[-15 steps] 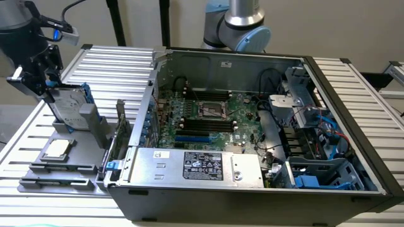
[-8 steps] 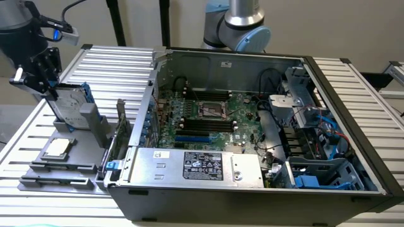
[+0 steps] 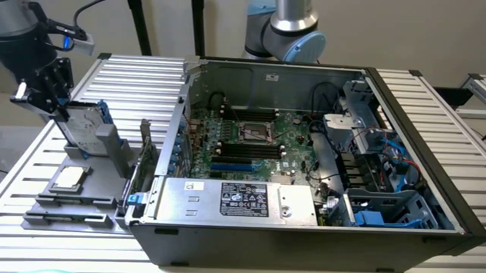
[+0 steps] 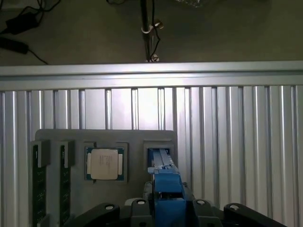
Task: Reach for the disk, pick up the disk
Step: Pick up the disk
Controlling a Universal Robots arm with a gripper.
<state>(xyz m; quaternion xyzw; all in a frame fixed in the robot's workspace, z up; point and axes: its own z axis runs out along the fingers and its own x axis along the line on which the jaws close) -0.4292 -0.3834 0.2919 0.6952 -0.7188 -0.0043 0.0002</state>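
The ribbed aluminium bench (image 3: 425, 108) carries an open black computer case (image 3: 304, 242), its motherboard bare. Beside it, on the exterior view's left, a grey moulded tray (image 3: 45, 219) keeps the parts in fitted slots. The disk (image 3: 82, 129), flat silver-grey metal with blue plastic rails, stands on edge in its slot, top edge offered upward. The black gripper (image 3: 54, 107) sits right at that edge, clamped on the disk. A square chip (image 3: 70, 177) lies flat nearby.

An open computer case (image 3: 304, 244) lies on the ribbed metal counter (image 3: 136, 71), its green motherboard (image 3: 251, 142) and labelled silver power-supply box (image 3: 235, 199) exposed. Beside it, on the exterior view's left, a grey tray (image 3: 45, 219) holds a square silver chip (image 3: 68, 177).
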